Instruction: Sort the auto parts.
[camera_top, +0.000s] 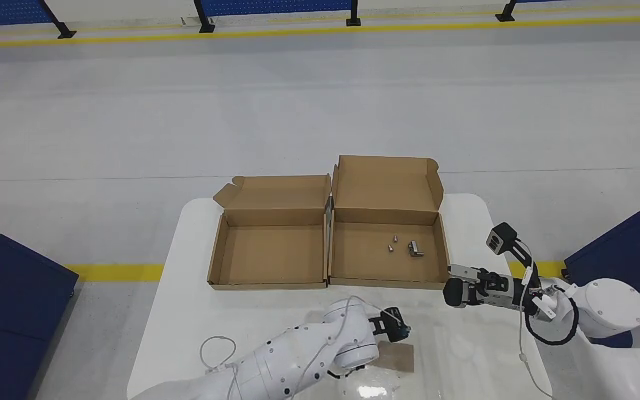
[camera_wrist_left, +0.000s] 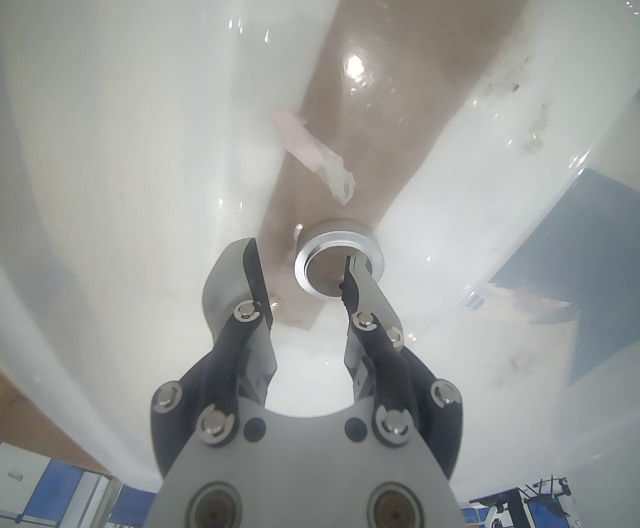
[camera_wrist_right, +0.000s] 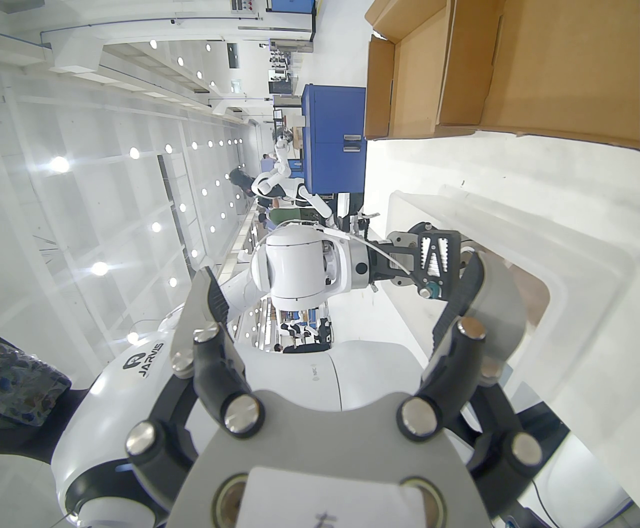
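1. The left gripper (camera_wrist_left: 300, 260) has its fingers apart: one tip sits inside a shiny silver metal ring (camera_wrist_left: 339, 260), the other outside it.
2. The ring lies in a clear plastic bin on the white desk (camera_top: 190, 300).
3. The right gripper (camera_wrist_right: 340, 272) hangs with its fingers spread wide and holds nothing. It is near the right-hand open brown cardboard box (camera_top: 360, 255), where small metal parts (camera_top: 408, 246) lie.

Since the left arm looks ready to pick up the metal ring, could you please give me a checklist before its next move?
1. Left gripper open: ok.
2. It straddles the metal ring's wall, one finger inside: ok.
3. The metal ring lies flat in the plastic bin: ok.
4. Right gripper apart from the ring: ok.
5. Left box and right box open: ok.
6. Which box suits the ring: cannot tell.
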